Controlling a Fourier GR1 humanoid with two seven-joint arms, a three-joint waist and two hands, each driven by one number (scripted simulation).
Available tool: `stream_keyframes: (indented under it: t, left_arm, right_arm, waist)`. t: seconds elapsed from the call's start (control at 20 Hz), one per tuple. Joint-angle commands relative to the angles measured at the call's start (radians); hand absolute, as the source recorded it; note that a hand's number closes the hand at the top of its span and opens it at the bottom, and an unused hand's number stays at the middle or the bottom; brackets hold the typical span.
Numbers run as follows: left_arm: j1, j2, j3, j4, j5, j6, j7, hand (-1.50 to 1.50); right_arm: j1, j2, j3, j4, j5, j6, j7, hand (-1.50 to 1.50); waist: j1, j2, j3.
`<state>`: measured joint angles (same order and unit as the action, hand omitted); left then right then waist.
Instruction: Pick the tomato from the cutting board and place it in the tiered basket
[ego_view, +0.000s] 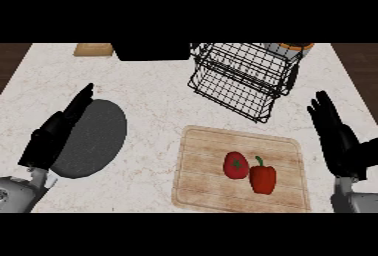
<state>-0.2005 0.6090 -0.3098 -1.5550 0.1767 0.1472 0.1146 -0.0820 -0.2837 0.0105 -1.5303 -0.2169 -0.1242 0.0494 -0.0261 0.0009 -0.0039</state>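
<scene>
A red tomato (235, 165) with a green stem lies on the wooden cutting board (214, 187), touching a red bell pepper (263, 178) on its right. The black wire tiered basket (240, 80) stands behind the board, tilted in view. My right hand (336, 137) is open at the right edge, fingers straight and pointing up, right of the board and apart from it. At the left, my left hand (55, 131) rests open, fingers up, over the rim of a dark grey plate.
A dark grey round plate (96, 142) lies on the marble counter (155, 90) left of the board. A black box (153, 51) and a tan object (94, 49) sit at the back edge. An orange-topped container (289, 49) stands behind the basket.
</scene>
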Motion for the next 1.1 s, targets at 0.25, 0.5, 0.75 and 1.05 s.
stream_keyframes:
  t: [0.25,0.5,0.75,1.05]
  left_arm:
    - [0.024,-0.039,0.141,0.107,-0.077,0.185,-0.058,0.00]
    - [0.070,-0.059,0.133,0.093,-0.037,0.171,-0.044,0.00]
    - [0.043,-0.094,0.110,0.113,-0.067,0.174,-0.053,0.00]
    - [0.034,-0.092,0.107,0.128,-0.077,0.155,-0.090,0.00]
  right_arm:
    - [0.147,0.249,0.027,-0.235,0.116,-0.356,-0.062,1.50]
    - [0.377,0.278,-0.082,-0.124,0.280,-0.680,0.026,-1.50]
    - [0.585,0.277,0.185,-0.408,0.498,-0.821,0.175,-1.50]
    - [0.671,0.052,0.280,-0.463,0.662,-0.564,0.460,-1.50]
  waist:
    - [0.000,-0.008,0.002]
    - [-0.031,-0.007,-0.003]
    - [-0.001,-0.003,-0.002]
    - [0.040,0.013,-0.008]
